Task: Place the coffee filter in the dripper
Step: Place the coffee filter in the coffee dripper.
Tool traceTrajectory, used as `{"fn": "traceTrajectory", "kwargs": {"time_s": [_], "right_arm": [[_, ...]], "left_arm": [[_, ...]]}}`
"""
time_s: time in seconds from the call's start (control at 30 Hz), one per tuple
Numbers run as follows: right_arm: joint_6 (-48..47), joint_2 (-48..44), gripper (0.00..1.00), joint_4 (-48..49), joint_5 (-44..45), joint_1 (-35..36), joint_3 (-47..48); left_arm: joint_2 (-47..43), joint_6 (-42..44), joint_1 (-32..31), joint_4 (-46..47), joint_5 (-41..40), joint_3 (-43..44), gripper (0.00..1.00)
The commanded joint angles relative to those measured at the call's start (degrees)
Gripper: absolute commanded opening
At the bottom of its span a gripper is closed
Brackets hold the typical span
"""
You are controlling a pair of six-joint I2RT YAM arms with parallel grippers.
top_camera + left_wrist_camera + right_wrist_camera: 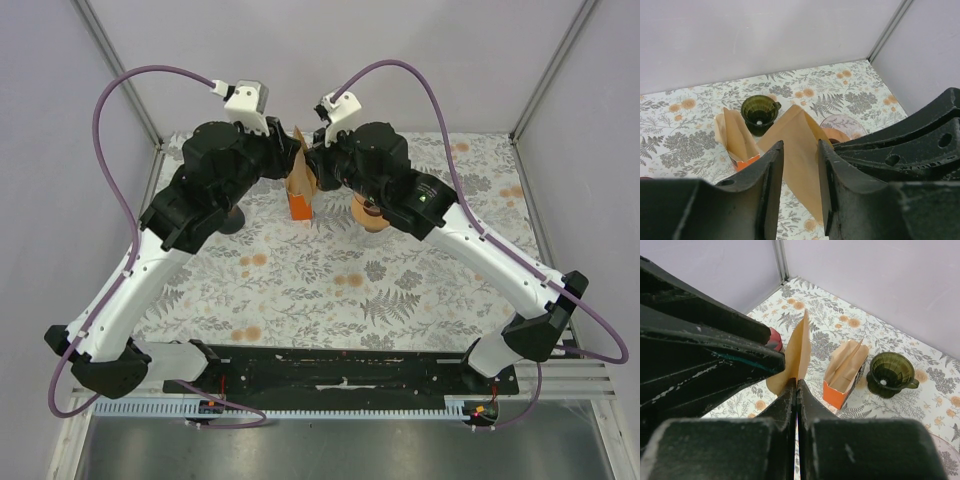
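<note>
Right gripper [796,386]: clamped on edge of paper coffee filter [799,352], held above bench [840,320]. Left gripper [800,149]: jaws apart, straddling filter. Glass dripper [890,371]: on bench beside orange filter box [837,392]. Risk: 2 opposing pulls tear or crease thin paper.

Tan filter [799,347], orange box [836,395], seemingly dark-green dripper [890,372], floral tablecloth [840,320]

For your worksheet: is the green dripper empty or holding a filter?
Empty: the dripper shows its bare inside; the filter is pinched in the right claw.
</note>
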Motion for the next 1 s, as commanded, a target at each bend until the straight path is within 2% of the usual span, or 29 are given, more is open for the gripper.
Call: {"fn": "traceTrajectory", "kwargs": {"time_s": [0.0, 0.1, 0.17, 0.27, 0.43, 0.7, 0.77, 0.97], "right_arm": [[-1.3, -0.1, 0.0, 2.4, 0.4, 0.4, 2.3], [-2.5, -0.2, 0.0, 2.5, 1.7, 0.7, 2.3], [-3.4, -0.1, 0.0, 2.6, 2.9, 1.0, 2.4], [-4.7, 0.2, 0.0, 2.7, 3.9, 1.8, 2.7], [-5.2, 0.9, 0.0, 2.5, 4.4, 2.3, 3.2], [-5.2, 1.5, 0.0, 2.0, 4.8, 2.5, 3.9], [-5.2, 1.5, 0.0, 1.8, 4.8, 2.5, 4.0], [-5.2, 1.5, 0.0, 1.9, 4.6, 2.6, 3.9]], "left_arm": [[0.2, -0.9, 0.6, 0.6, -0.3, 0.2, 0.36], [0.4, -0.8, 0.9, 0.1, 0.2, 0.2, 0.29], [0.5, -0.6, 1.0, -0.2, 0.7, 0.2, 0.29], [0.7, -0.3, 1.0, -0.3, 2.0, 0.2, 0.3], [0.7, -0.1, 1.0, 0.1, 5.3, 0.8, 0.39], [0.3, -0.1, 1.0, -0.3, 6.8, 1.6, 0.36], [0.3, -0.5, 1.1, -0.6, 7.5, 1.2, 0.31], [0.5, -1.8, 1.7, -1.0, 9.3, 1.0, 0.02]]}}
